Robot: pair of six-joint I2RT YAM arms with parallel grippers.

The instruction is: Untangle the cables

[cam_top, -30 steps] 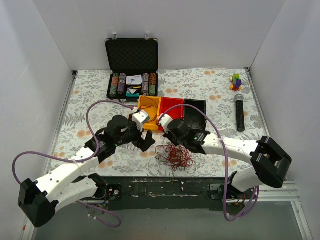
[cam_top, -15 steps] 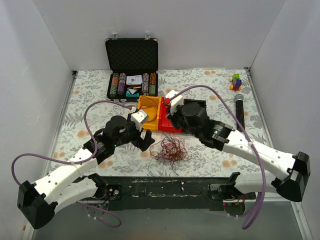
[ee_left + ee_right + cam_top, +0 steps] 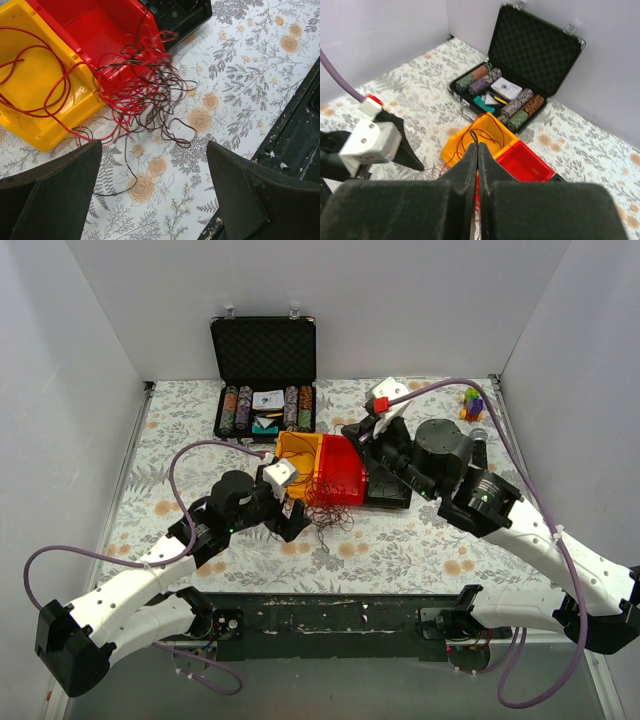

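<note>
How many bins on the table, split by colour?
Yellow bin: 1
Red bin: 1
Black bin: 1
Total: 3

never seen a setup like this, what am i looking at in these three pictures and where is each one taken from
The left arm and the right arm are white robot arms bolted at the near edge of a flower-patterned table. The wide picture comes from a fixed camera above and behind them. The other two come from cameras on the wrists, each showing its own fingers. The left gripper is open, its dark fingers wide apart. The right gripper is shut on a strand of the cables, a nest of thin red and brown wires spread over the front edge of the red bin. Next to it stand a yellow bin holding a loop of red wire and a black bin. At the back sits an open poker-chip case.
</note>
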